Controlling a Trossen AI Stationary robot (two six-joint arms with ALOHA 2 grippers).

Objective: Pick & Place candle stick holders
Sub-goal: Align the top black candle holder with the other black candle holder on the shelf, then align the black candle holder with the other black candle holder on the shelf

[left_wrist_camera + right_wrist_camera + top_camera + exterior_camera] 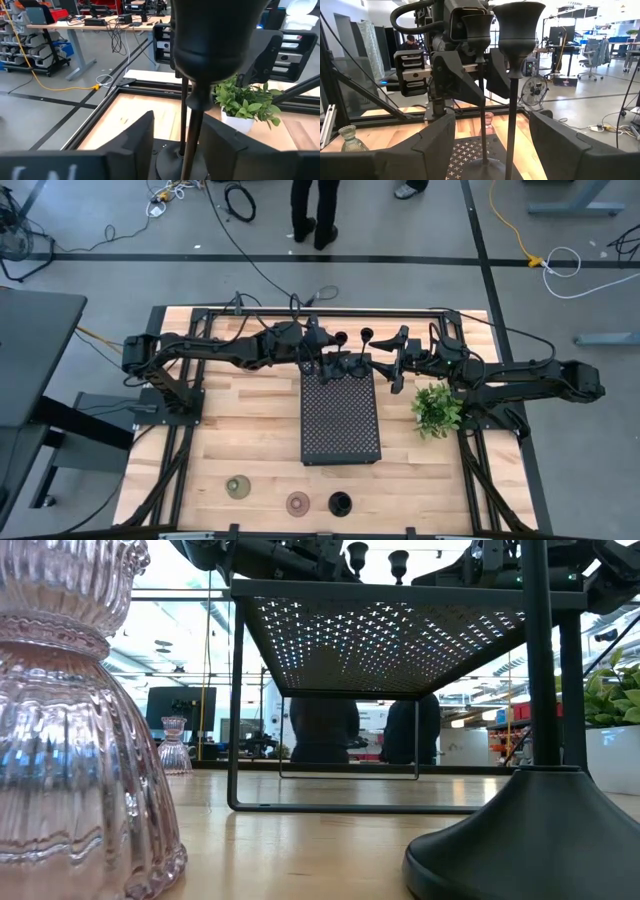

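Two slim black candle stick holders stand upright on the far end of the black perforated tray (341,420), each a thin stem with a round base and a flared cup. The left end effector (333,367) straddles one black holder (192,107); its fingers (135,142) stand apart on either side of the stem, with a visible gap on both sides. The right end effector (397,370) is spread wide around the other black holder (513,75), not touching it. Along the near desk (230,430) edge lie an olive translucent holder (237,486), a pinkish ribbed one (298,502) and a third black holder (340,502). Another pinkish holder (174,743) stands farther back in the low view. A small leafy plant (436,408) sits just beside the tray.

Hidden or unclear: the left wrist view cuts off the cup's rim; the tray's underside blocks the holders' bases in the low view; a person (314,210) beyond the desk is visible only as legs.
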